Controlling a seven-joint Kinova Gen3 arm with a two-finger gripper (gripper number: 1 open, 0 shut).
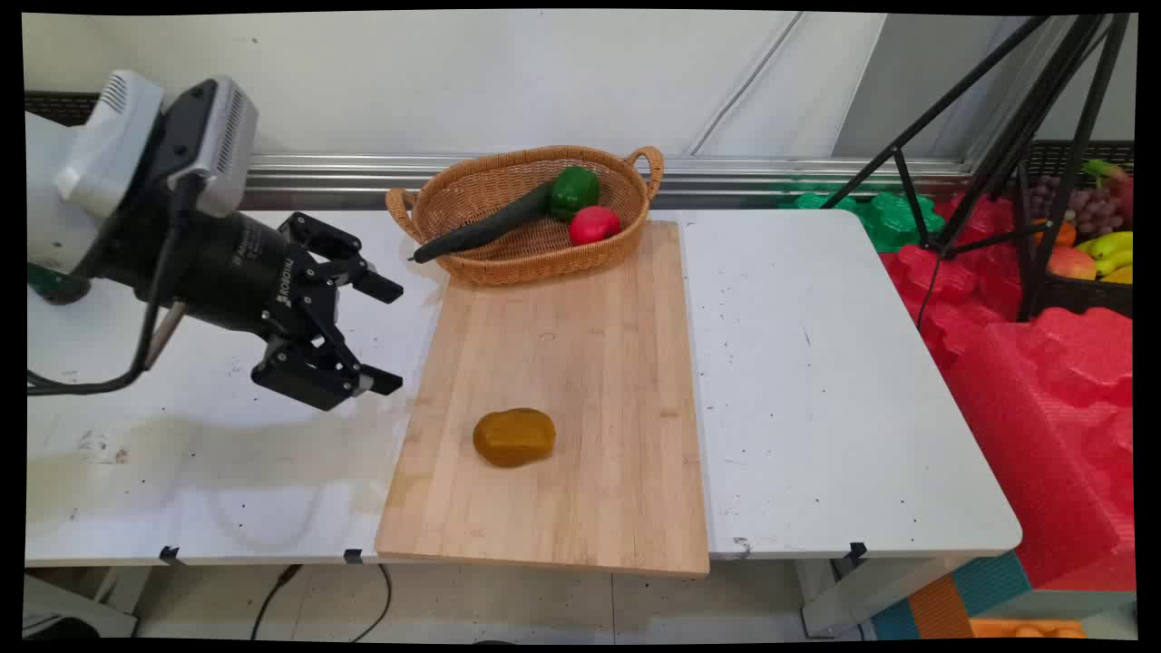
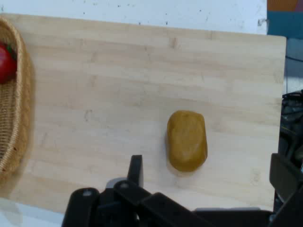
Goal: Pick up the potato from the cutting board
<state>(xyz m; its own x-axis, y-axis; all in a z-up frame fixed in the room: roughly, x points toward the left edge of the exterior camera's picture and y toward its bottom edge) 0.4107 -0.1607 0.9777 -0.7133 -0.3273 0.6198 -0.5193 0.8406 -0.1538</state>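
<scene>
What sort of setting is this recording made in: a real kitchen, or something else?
Probably a robot lab test bench, not a kitchen. A white table holds a cutting board and a wicker basket of what look like toy vegetables. A black tripod stands over red foam blocks beside it.

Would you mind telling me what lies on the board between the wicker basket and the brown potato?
Nothing: in the main view the cutting board is bare wood between the basket and the potato. The hand view shows the same empty stretch.
</scene>
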